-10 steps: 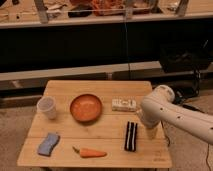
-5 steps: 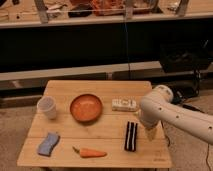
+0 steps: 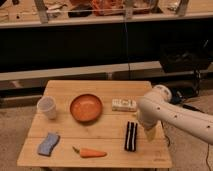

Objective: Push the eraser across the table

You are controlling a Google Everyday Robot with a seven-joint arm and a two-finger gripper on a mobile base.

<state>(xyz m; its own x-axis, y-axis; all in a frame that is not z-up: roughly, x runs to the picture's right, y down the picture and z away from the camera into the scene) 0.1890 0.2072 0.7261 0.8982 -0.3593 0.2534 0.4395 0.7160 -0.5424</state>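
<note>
Just beside my gripper (image 3: 150, 133) sits the eraser (image 3: 131, 136), its long side facing it. The gripper is spread.

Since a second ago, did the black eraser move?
No. The eraser sits the same distance from the carrot on the table. The gripper hovers close beside it, on the camera view's right.

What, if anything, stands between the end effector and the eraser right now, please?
Nothing visible does. The end effector sits just to the right of the eraser, with only a narrow strip of table between them. Leftward, the carrot lies near the front edge, well clear of that path.
</note>
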